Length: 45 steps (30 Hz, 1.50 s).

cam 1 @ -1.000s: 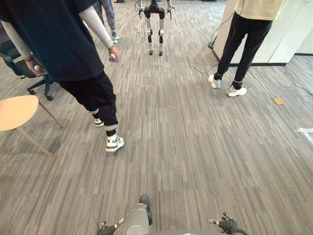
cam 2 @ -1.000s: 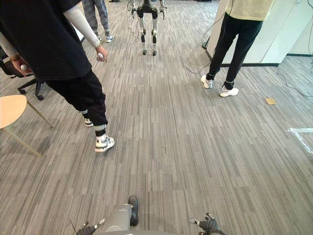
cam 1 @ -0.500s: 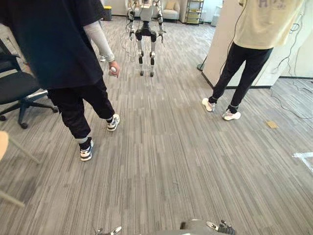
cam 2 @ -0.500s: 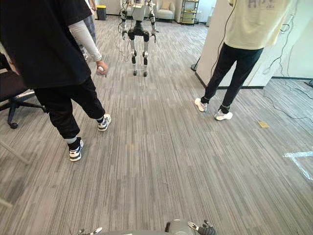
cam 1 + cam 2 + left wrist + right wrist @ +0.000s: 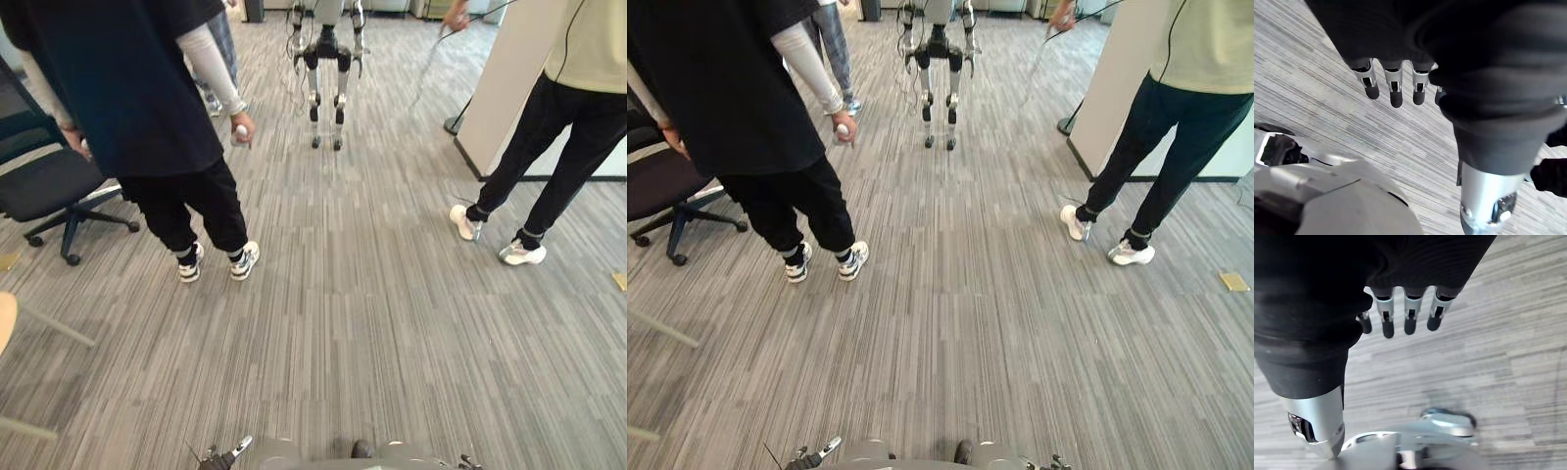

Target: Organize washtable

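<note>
The left hand (image 5: pixel 1396 93) hangs low at the near edge of the scene with its fingers straight and released, closed round nothing, only grey striped carpet (image 5: pixel 392 323) past the dark tips. The right hand (image 5: pixel 1409 318) hangs the same way on the other side, fingers loose over the same carpet. From the head, what lies ahead of both hands is open floor. To the left a person in a black top and black trousers (image 5: pixel 147 108) stands with their back to the camera, a small white object (image 5: pixel 240 129) in one hand. Farther left is a dark office chair (image 5: pixel 49 186) on castors, and at the near left edge the rim of a pale wooden table (image 5: pixel 5 318) on thin legs. At the far middle stands another humanoid robot (image 5: pixel 326 59). To the right a person in a pale yellow top and black trousers (image 5: pixel 554 147) stands beside a white partition (image 5: pixel 505 88). On the carpet near the right edge lies a small yellowish tag (image 5: pixel 1233 281).
</note>
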{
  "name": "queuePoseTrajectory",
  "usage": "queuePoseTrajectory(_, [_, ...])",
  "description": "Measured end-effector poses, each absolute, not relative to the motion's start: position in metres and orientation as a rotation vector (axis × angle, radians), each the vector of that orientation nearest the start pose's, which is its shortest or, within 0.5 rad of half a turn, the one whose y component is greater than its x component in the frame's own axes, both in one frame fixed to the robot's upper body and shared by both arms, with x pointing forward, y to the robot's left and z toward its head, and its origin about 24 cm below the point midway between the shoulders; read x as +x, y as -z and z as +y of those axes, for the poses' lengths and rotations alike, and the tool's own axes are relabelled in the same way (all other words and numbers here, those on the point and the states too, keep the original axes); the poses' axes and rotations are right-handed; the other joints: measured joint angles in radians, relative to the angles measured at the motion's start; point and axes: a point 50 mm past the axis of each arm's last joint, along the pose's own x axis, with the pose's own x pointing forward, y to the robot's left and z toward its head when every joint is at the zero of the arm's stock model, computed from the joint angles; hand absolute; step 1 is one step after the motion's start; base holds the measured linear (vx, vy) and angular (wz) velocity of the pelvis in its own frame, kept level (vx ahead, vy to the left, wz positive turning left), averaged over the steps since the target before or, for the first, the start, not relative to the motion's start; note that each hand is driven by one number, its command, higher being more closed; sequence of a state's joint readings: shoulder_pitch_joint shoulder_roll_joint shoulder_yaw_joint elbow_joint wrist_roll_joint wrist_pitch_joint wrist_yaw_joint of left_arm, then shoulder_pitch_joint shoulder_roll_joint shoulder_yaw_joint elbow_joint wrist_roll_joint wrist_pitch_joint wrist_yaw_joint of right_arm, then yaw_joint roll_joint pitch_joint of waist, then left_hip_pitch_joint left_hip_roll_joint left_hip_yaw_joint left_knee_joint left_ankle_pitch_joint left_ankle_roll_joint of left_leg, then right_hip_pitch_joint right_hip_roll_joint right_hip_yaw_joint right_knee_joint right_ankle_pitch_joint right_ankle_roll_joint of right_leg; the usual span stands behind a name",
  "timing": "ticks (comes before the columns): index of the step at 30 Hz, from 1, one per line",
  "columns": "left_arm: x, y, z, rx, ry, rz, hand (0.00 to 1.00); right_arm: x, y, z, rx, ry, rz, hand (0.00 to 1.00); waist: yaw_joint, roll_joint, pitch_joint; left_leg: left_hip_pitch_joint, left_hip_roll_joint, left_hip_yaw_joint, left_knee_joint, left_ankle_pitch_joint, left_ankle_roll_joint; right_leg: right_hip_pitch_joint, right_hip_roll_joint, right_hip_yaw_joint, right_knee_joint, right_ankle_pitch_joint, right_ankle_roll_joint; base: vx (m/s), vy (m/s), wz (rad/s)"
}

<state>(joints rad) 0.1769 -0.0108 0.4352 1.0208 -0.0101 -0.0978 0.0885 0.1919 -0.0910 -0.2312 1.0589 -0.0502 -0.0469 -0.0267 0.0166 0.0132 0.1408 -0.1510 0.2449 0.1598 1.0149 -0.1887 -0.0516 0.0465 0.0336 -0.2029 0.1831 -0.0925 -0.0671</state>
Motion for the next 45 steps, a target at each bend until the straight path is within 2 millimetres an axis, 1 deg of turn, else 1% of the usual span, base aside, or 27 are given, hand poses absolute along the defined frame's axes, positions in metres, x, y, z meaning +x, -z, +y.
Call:
queuePoseTrajectory(1, [0.055, 0.163, 0.212, -0.155, -0.547, 1.077, 0.00, 0.048, 0.165, -0.218, -0.020, 0.302, 1.184, 0.00, 0.000, -0.004, 0.000, -0.014, 0.005, 0.010, -0.099, -0.020, -0.003, 0.022, -0.008, 0.010, -0.023, 0.000, 0.010, 0.24, 0.006, -0.16])
queuePoseTrajectory(2, [0.056, 0.162, 0.212, -0.159, -0.550, 1.070, 0.00, 0.049, 0.165, -0.218, -0.020, 0.302, 1.183, 0.00, 0.002, -0.005, -0.001, -0.014, 0.000, 0.013, -0.243, -0.023, -0.007, 0.038, -0.019, 0.019, -0.038, -0.003, 0.023, 0.27, 0.059, -0.25])
queuePoseTrajectory(3, [0.055, 0.162, 0.210, -0.155, -0.542, 1.073, 0.00, 0.049, 0.165, -0.218, -0.022, 0.302, 1.183, 0.00, 0.001, -0.003, -0.004, 0.011, -0.013, 0.008, -0.469, -0.016, -0.016, 0.042, -0.029, 0.022, -0.043, -0.009, 0.036, 0.27, 0.171, -0.31])
queuePoseTrajectory(4, [0.053, 0.163, 0.207, -0.155, -0.528, 1.079, 0.00, 0.048, 0.165, -0.222, -0.028, 0.306, 1.183, 0.00, 0.001, 0.014, -0.012, 0.039, -0.024, -0.014, -0.699, 0.064, -0.044, 0.039, -0.028, 0.034, -0.041, -0.023, 0.059, 0.26, 0.201, -0.29])
queuePoseTrajectory(5, [0.053, 0.164, 0.208, -0.159, -0.533, 1.080, 0.00, 0.047, 0.166, -0.220, -0.026, 0.306, 1.188, 0.00, 0.003, 0.011, -0.013, 0.050, -0.039, -0.021, -0.717, 0.106, -0.046, 0.040, -0.037, 0.045, -0.037, -0.029, 0.070, 0.25, 0.225, -0.24])
queuePoseTrajectory(7, [0.049, 0.163, 0.220, -0.102, -0.514, 1.098, 0.00, 0.044, 0.168, -0.211, -0.008, 0.304, 1.198, 0.00, -0.003, -0.040, -0.043, 0.115, -0.110, -0.016, -0.845, 0.147, -0.025, 0.051, -0.098, 0.051, -0.058, -0.029, 0.104, 0.21, 0.154, 0.00])
queuePoseTrajectory(8, [0.050, 0.163, 0.222, -0.088, -0.503, 1.102, 0.00, 0.043, 0.168, -0.209, -0.004, 0.304, 1.203, 0.00, -0.003, -0.046, -0.047, 0.126, -0.126, -0.012, -0.872, 0.157, -0.018, 0.056, -0.111, 0.050, -0.067, -0.026, 0.108, 0.19, 0.133, 0.11])
queuePoseTrajectory(10, [0.051, 0.163, 0.224, -0.053, -0.470, 1.110, 0.00, 0.041, 0.169, -0.207, -0.013, 0.290, 1.217, 0.00, 0.002, -0.057, -0.069, 0.168, -0.170, 0.007, -0.976, 0.196, 0.004, 0.063, -0.140, 0.054, -0.103, -0.010, 0.136, 0.14, 0.121, 0.00])
queuePoseTrajectory(11, [0.050, 0.163, 0.224, -0.044, -0.459, 1.117, 0.00, 0.040, 0.170, -0.207, -0.017, 0.286, 1.222, 0.00, 0.001, -0.053, -0.074, 0.172, -0.179, 0.009, -0.996, 0.203, 0.007, 0.061, -0.146, 0.056, -0.112, -0.007, 0.141, 0.11, 0.116, -0.05])
queuePoseTrajectory(12, [0.050, 0.164, 0.223, -0.037, -0.448, 1.122, 0.00, 0.040, 0.170, -0.207, -0.022, 0.281, 1.224, 0.00, 0.002, -0.057, -0.078, 0.187, -0.194, 0.016, -1.029, 0.214, 0.014, 0.061, -0.156, 0.064, -0.120, -0.002, 0.148, 0.08, 0.123, -0.11])
queuePoseTrajectory(13, [0.049, 0.164, 0.223, -0.035, -0.445, 1.126, 0.00, 0.040, 0.170, -0.207, -0.024, 0.280, 1.224, 0.00, 0.001, -0.056, -0.079, 0.203, -0.205, 0.021, -1.062, 0.225, 0.020, 0.060, -0.164, 0.068, -0.123, -0.002, 0.150, 0.07, 0.115, -0.13])
queuePoseTrajectory(14, [0.048, 0.164, 0.223, -0.031, -0.442, 1.130, 0.00, 0.040, 0.170, -0.207, -0.024, 0.280, 1.224, 0.00, 0.000, -0.049, -0.078, 0.208, -0.211, 0.021, -1.077, 0.230, 0.022, 0.059, -0.168, 0.068, -0.126, -0.003, 0.153, 0.04, 0.093, -0.11])
queuePoseTrajectory(15, [0.048, 0.164, 0.223, -0.028, -0.439, 1.134, 0.00, 0.040, 0.170, -0.207, -0.027, 0.278, 1.223, 0.00, -0.001, -0.060, -0.085, 0.221, -0.224, 0.024, -1.107, 0.243, 0.029, 0.059, -0.177, 0.069, -0.132, -0.009, 0.164, 0.02, 0.060, -0.03])
queuePoseTrajectory(17, [0.049, 0.164, 0.222, -0.008, -0.411, 1.134, 0.00, 0.040, 0.170, -0.206, -0.027, 0.277, 1.224, 0.00, -0.001, -0.057, -0.084, 0.221, -0.232, 0.023, -1.110, 0.244, 0.030, 0.060, -0.182, 0.069, -0.134, -0.009, 0.166, 0.01, 0.053, 0.00])
queuePoseTrajectory(18, [0.047, 0.166, 0.219, 0.032, -0.354, 1.153, 0.00, 0.045, 0.172, -0.206, -0.062, 0.228, 1.251, 0.00, -0.005, -0.047, -0.079, 0.226, -0.245, -0.015, -1.118, 0.245, 0.033, 0.090, -0.186, 0.040, -0.152, -0.017, 0.174, 0.00, 0.000, 0.00])
queuePoseTrajectory(25, [0.048, 0.166, 0.219, 0.031, -0.352, 1.150, 0.00, 0.045, 0.172, -0.208, -0.064, 0.234, 1.250, 0.00, -0.005, -0.045, -0.075, 0.210, -0.240, -0.002, -1.118, 0.240, 0.028, 0.067, -0.184, 0.059, -0.153, -0.022, 0.169, 0.00, 0.000, -0.05])
queuePoseTrajectory(29, [0.048, 0.166, 0.219, 0.029, -0.352, 1.151, 0.00, 0.044, 0.171, -0.212, -0.015, 0.299, 1.242, 0.00, -0.006, -0.043, -0.082, 0.162, -0.230, 0.016, -1.118, 0.234, 0.029, 0.012, -0.180, 0.068, -0.153, -0.027, 0.176, 0.02, -0.009, -0.11])
queuePoseTrajectory(32, [0.049, 0.166, 0.219, 0.023, -0.346, 1.148, 0.00, 0.044, 0.171, -0.213, 0.011, 0.330, 1.240, 0.00, -0.006, -0.043, -0.082, 0.145, -0.230, 0.019, -1.118, 0.230, 0.027, 0.000, -0.181, 0.065, -0.162, -0.023, 0.184, 0.09, 0.000, 0.02])
queuePoseTrajectory(33, [0.048, 0.166, 0.219, 0.009, -0.352, 1.147, 0.00, 0.044, 0.171, -0.213, 0.028, 0.345, 1.241, 0.00, -0.005, -0.045, -0.082, 0.142, -0.232, 0.022, -1.118, 0.232, 0.030, 0.002, -0.182, 0.062, -0.169, -0.018, 0.178, 0.12, 0.001, 0.04])
queuePoseTrajectory(37, [0.047, 0.166, 0.219, -0.001, -0.363, 1.147, 0.00, 0.046, 0.171, -0.213, 0.055, 0.370, 1.236, 0.00, -0.007, -0.046, -0.083, 0.131, -0.245, 0.007, -1.118, 0.230, 0.029, 0.014, -0.187, 0.032, -0.187, -0.017, 0.179, 0.13, 0.002, 0.15])
queuePoseTrajectory(40, [0.048, 0.166, 0.219, -0.001, -0.363, 1.142, 0.00, 0.051, 0.171, -0.212, 0.057, 0.366, 1.228, 0.00, -0.004, -0.048, -0.082, 0.133, -0.243, 0.006, -1.113, 0.230, 0.028, 0.020, -0.185, 0.012, -0.184, -0.017, 0.180, 0.14, -0.027, 0.14])
queuePoseTrajectory(41, [0.048, 0.166, 0.220, 0.000, -0.363, 1.141, 0.00, 0.059, 0.170, -0.211, 0.056, 0.361, 1.209, 0.00, -0.004, -0.050, -0.082, 0.134, -0.241, 0.009, -1.112, 0.231, 0.027, 0.020, -0.183, 0.012, -0.183, -0.015, 0.179, 0.11, -0.026, 0.00])
queuePoseTrajectory(43, [0.048, 0.166, 0.220, 0.000, -0.364, 1.140, 0.00, 0.067, 0.169, -0.211, 0.057, 0.354, 1.189, 0.00, -0.003, -0.051, -0.081, 0.134, -0.239, 0.018, -1.111, 0.231, 0.027, 0.020, -0.183, 0.012, -0.184, -0.010, 0.181, 0.08, -0.022, -0.06])
queuePoseTrajectory(44, [0.048, 0.166, 0.220, 0.000, -0.365, 1.140, 0.00, 0.069, 0.169, -0.211, 0.057, 0.353, 1.186, 0.00, -0.003, -0.051, -0.081, 0.134, -0.239, 0.020, -1.111, 0.231, 0.027, 0.020, -0.183, 0.012, -0.184, -0.008, 0.181, 0.07, 0.000, -0.14])
queuePoseTrajectory(45, [0.049, 0.165, 0.222, -0.001, -0.374, 1.135, 0.00, 0.076, 0.168, -0.210, 0.058, 0.347, 1.169, 0.00, -0.001, -0.057, -0.073, 0.128, -0.228, 0.039, -1.096, 0.220, 0.019, 0.018, -0.188, 0.014, -0.184, 0.003, 0.188, 0.04, 0.008, -0.13])
